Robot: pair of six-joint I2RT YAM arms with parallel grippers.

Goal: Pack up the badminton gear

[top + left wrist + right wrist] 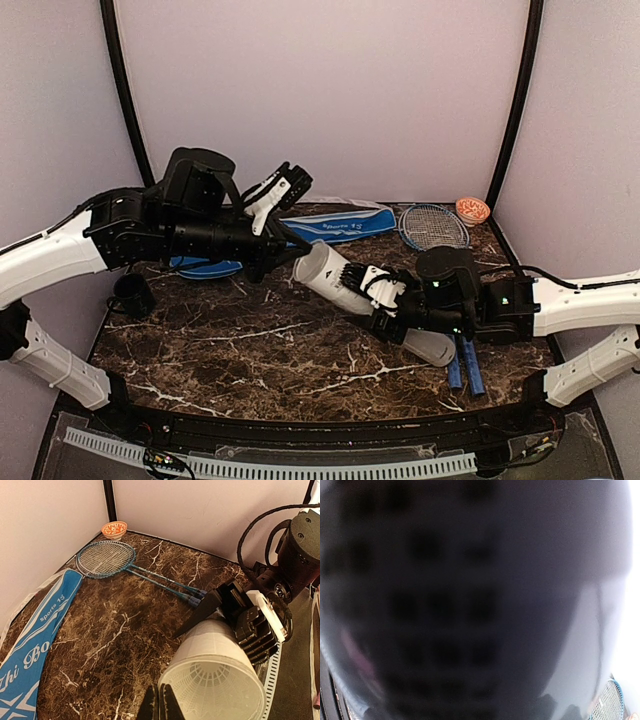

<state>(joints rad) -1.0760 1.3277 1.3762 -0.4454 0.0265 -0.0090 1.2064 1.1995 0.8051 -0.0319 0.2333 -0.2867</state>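
The right claw clamps the white tube aslant over the middle of the surface; a nudge from the closed left claw at its mouth could twist it loose, spilling the shuttlecock inside.

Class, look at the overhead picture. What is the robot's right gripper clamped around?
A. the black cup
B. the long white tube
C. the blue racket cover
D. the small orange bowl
B: the right gripper has a finger on either side of the white tube and holds it tilted, while the racket cover, bowl and cup lie apart from it.
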